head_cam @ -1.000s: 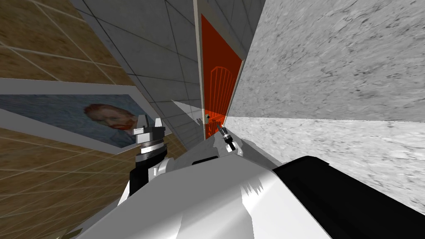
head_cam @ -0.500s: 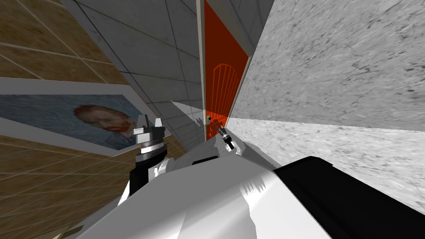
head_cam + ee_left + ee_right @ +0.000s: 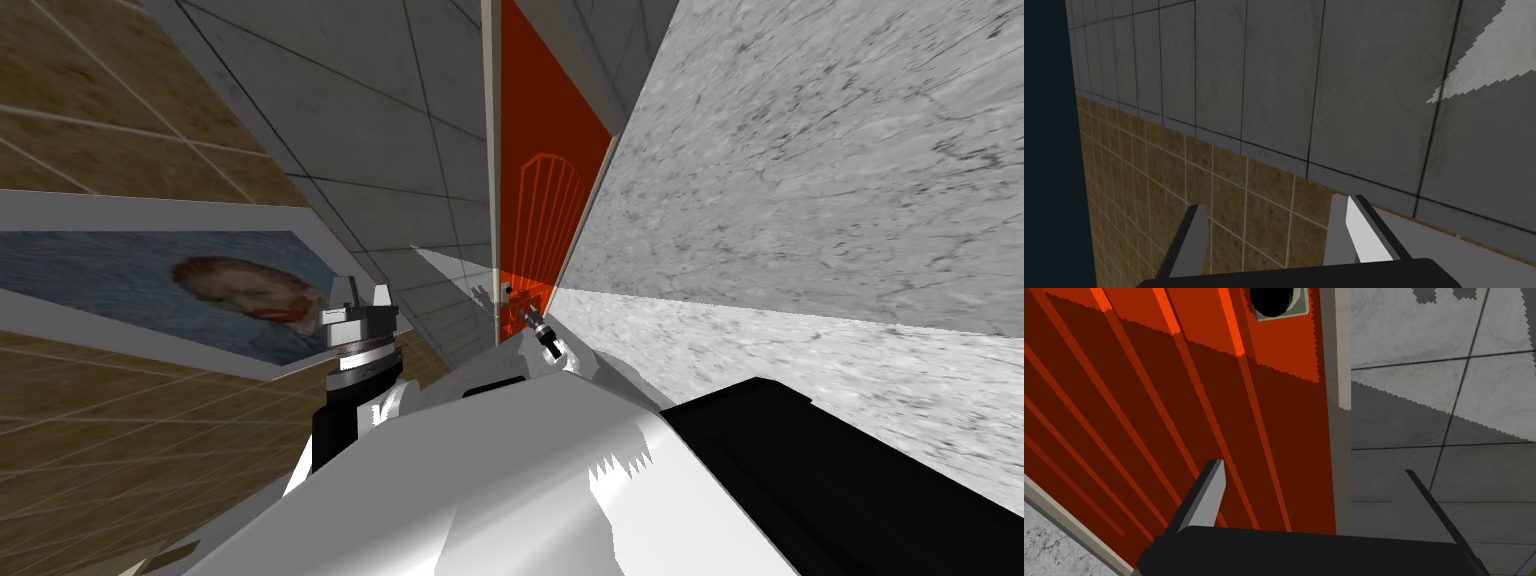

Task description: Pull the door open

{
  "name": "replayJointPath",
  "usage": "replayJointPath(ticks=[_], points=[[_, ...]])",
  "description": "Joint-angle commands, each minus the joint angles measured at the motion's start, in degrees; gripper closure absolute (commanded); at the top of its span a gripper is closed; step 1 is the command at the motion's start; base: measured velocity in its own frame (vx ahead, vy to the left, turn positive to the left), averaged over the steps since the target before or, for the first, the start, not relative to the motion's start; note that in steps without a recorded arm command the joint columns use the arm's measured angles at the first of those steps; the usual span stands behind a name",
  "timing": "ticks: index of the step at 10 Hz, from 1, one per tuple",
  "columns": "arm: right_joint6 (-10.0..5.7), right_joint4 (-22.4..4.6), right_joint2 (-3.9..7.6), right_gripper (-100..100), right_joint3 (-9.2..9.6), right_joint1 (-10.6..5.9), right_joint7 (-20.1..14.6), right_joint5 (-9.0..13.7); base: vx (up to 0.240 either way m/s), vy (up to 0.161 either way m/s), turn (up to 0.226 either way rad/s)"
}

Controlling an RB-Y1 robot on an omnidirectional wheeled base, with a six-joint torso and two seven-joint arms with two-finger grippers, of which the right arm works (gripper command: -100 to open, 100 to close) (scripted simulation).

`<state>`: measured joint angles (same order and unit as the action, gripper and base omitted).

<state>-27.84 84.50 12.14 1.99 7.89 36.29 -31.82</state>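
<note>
**Reach Stops Short of Knob at Red Door**

Seen ahead and a little to the right, down a narrow gap: the red door (image 3: pixel 540 150), standing upright with its long axis vertical and its ribbed face turned toward the reaching arm. Squeezed in the head view between a grey tiled wall (image 3: pixel 400 130) and a mottled pale wall (image 3: pixel 800 150). Fitted low on one edge with a dark round knob (image 3: pixel 1274 299) on a light plate, just inside a pale strip (image 3: pixel 1336 388) running along that edge.

Right jaws spread wide, gripping nothing. One finger (image 3: pixel 1206 498) poised before the red ribs, the other before the grey tiles, straddling the pale strip. Knob lying beyond both fingertips, apart from them. Probably lined up on the handle side because a pull there, far from the hinges, gets the most leverage. Judged an approach, with the grasp not yet made. Impossible to tell whether the door sits shut or a crack ajar.

Left jaws likewise spread and empty, held up at the left, well apart from the door — presumably parked out of the swing's way.
</note>
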Motion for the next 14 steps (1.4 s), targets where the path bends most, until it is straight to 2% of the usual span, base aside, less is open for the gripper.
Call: replayJointPath(ticks=[1,5,6,7,9,10,11,12,13,14], points=[[0.33,-1.8,0.49,-100,0.17,-1.06,1.2,-0.9,0.127,-0.055,0.067],[0.76,-7.3,1.57,-100,0.73,-3.67,5.0,-3.8,0.132,-0.051,0.1],[0.3,-7.2,1.15,-100,0.43,-3.67,4.6,-3.3,0.066,-0.037,0.038],[0.66,-9.2,-0.38,-100,-1.2,-5.25,6.5,-3.3,0.035,0.0,0.256],[1.0,-10.9,-1.83,-100,-2.76,-6.69,8.1,-3.3,0.049,-0.005,0.177],[1.4,-12.9,-3.5,-100,-4.55,-8.35,9.9,-3.2,0.073,-0.018,0.284],[1.61,-13.9,-4.37,-100,-5.48,-9.21,10.9,-3.2,0.09,-0.031,0.246],[2.01,-15.8,-6.05,-100,-7.27,-10.86,12.7,-3.1,0.117,-0.069,0.266],[2.19,-16.7,-6.82,-100,-8.09,-11.61,13.6,-3.0,0.127,-0.095,0.183],[2.49,-18.2,-8.12,-100,-9.44,-12.87,14.9,-3.0,0.136,-0.096,0.186]])
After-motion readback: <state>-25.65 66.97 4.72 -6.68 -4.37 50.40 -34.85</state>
